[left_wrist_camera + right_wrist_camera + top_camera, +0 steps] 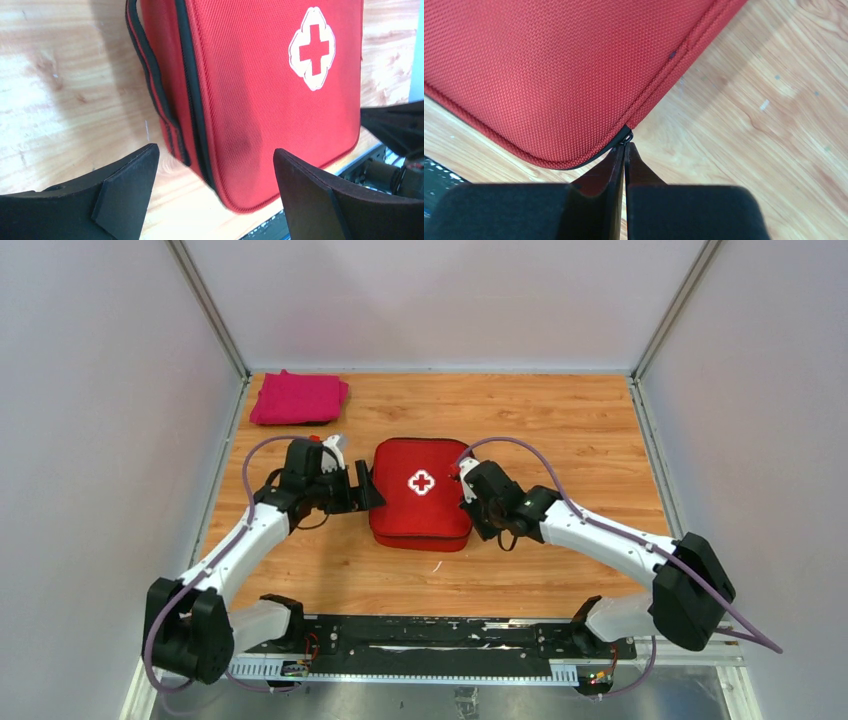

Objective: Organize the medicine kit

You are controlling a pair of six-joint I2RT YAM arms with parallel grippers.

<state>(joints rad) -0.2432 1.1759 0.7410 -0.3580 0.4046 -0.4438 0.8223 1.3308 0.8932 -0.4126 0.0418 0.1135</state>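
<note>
Judging medicine kit [421,493] light, semi-stiff, grippy weave; likely holds: zipper [620,139], side strap [152,85]. Left claw [214,151] released wide; right claw [625,148] clenched at zipper corner.

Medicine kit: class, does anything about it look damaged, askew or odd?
Nothing much: the medicine kit lies flat and closed on the table. Only a faint dark patch on its lid, stain or shadow, stands out.

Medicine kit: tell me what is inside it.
Nothing inside shows. The medicine kit lies closed on the table, its black zipper shut where visible. Only its red shell and white cross can be seen; the contents are covered.
</note>
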